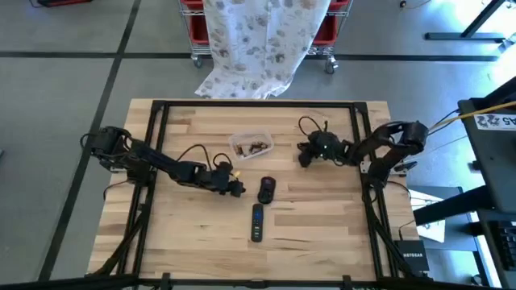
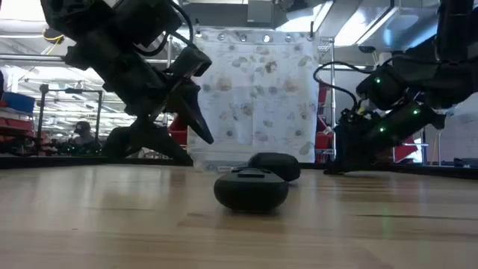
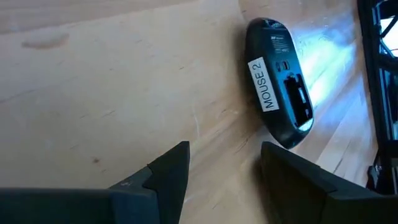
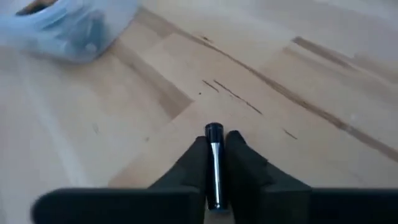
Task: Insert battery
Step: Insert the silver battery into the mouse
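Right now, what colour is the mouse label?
White with black text, "MOUSE 2", on the black mouse. The label shows best in the left wrist view.

Bright overhead light, blurred container [image 4: 68, 25]

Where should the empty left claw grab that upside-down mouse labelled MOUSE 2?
Probably across its two long sides, near the middle. The mouse lies belly up just ahead of the open left gripper, so coming from above with one finger on each flank would leave the open battery bay uncovered for the battery in the right gripper.
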Robot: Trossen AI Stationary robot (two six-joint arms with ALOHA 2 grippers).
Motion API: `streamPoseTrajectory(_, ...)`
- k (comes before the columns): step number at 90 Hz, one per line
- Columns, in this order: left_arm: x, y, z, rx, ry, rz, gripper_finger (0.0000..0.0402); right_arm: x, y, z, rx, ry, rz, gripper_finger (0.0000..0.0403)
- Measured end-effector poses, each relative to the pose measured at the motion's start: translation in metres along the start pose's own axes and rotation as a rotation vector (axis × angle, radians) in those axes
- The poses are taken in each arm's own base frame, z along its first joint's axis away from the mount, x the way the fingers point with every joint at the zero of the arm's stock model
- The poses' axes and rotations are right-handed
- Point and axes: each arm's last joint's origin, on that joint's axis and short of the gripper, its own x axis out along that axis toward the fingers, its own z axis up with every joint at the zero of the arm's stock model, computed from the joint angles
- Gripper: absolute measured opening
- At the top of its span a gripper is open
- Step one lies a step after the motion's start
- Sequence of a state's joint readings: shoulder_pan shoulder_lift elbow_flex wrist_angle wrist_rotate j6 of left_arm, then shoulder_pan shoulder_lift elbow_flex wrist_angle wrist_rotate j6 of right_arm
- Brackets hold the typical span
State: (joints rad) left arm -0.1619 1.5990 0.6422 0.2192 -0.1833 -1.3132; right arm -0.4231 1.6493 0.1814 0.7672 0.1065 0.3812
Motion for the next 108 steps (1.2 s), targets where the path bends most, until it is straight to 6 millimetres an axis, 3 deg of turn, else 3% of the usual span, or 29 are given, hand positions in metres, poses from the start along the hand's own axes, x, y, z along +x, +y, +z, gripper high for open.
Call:
streamPoseTrajectory(16, 0.0, 0.0, 0.0, 0.003, 0.0, 0.002, 0.018, -0.001, 0.004, -0.001, 0.177, -0.035, -0.019, 0.0021)
streamPoseTrajectory(35, 0.0, 0.0, 0.0, 0.004, 0.003, 0.002, 0.018, -0.002, 0.008, 0.006, 0.165, -0.079, 0.086, 0.0036)
streamPoseTrajectory(61, 0.0, 0.001, -0.001, 0.005, 0.035, -0.001, 0.018, -0.012, 0.016, 0.016, 0.136, -0.091, 0.241, 0.0143)
streamPoseTrajectory(79, 0.0, 0.0, -0.002, 0.004, 0.051, -0.005, 0.018, -0.023, 0.019, 0.022, 0.007, -0.097, 0.332, 0.0185)
streamPoseTrajectory(94, 0.0, 0.002, -0.003, 0.001, 0.079, 0.006, 0.018, -0.026, 0.029, -0.001, -0.221, 0.073, 0.339, 0.0187)
streamPoseTrajectory(108, 0.0, 0.002, -0.003, -0.019, 0.098, 0.004, 0.018, -0.026, 0.051, -0.011, -0.36, -0.005, 0.308, 0.018)
